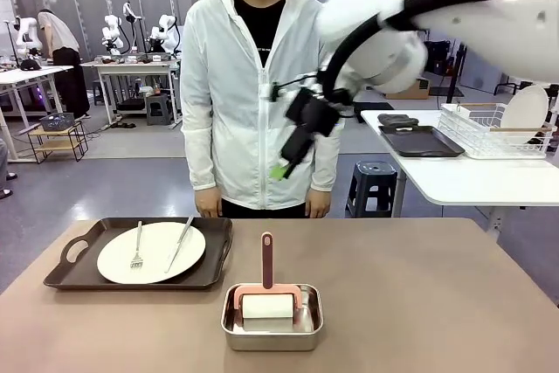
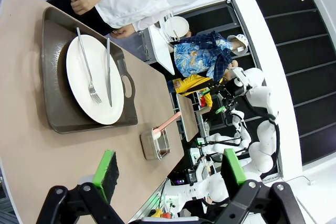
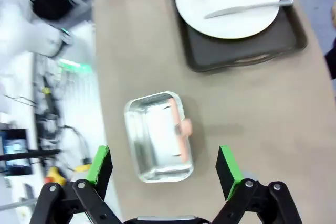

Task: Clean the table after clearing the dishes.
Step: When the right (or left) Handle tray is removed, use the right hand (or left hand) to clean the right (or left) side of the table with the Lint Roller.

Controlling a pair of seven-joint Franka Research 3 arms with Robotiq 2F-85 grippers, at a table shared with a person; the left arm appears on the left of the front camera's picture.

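Tray (image 1: 215, 256) near table (image 1: 437, 303) left edge, tin (image 1: 271, 341) by front edge, right side open

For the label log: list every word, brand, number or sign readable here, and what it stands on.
No text can be read.
The tray, white plate, steel tin, pink-handled roller and the person's white jacket carry no print.
Anything on the far workbenches is too small to read.
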